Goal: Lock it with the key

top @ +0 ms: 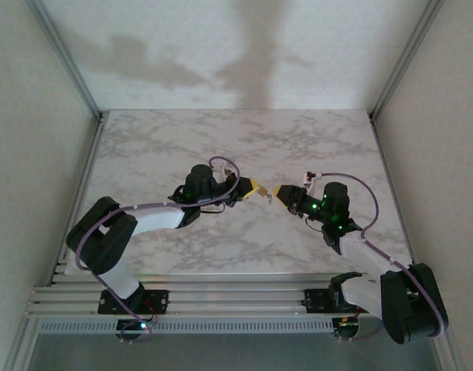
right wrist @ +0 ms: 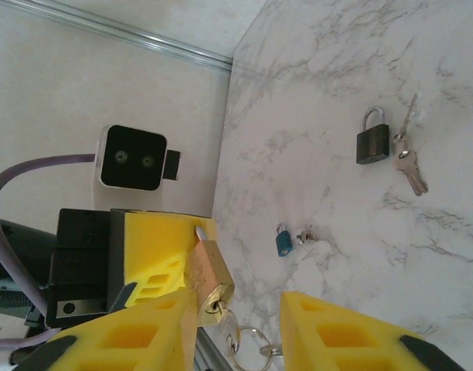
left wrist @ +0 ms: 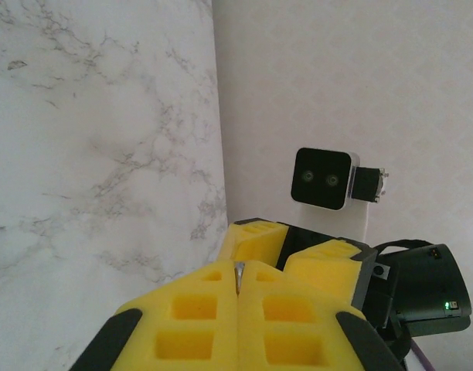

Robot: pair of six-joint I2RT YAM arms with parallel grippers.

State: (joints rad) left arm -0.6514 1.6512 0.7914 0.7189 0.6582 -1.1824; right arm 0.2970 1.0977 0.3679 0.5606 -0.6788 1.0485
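Brass padlock (right wrist: 208, 270) hangs in mid-air above the marble table (right wrist: 337, 69), pinched at its shackle by the left pincer (left wrist: 237, 268), whose yellow pads (right wrist: 155, 243) are pressed flat together with only a sliver of metal showing between them. A key (right wrist: 223, 323) sits at the keyhole in the lock's bottom face, seemingly inserted, with a key ring (right wrist: 249, 340) dangling beneath it. The right pincer (right wrist: 236, 300) faces the lock from the opposite side with its jaws apart, one finger just beside the key and the other well clear, so nothing is gripped there. The step in hand looks like getting hold of the key while the other arm steadies the lock. The next move calls for centring the jaws on the key's head, clamping firmly, then twisting about the key's own axis without dragging the lock out of the foam pads. Whether the shackle is seated in the body cannot be told, since foam hides it. A black padlock (right wrist: 373, 144) and a small blue padlock (right wrist: 284, 241) lie apart on the table.
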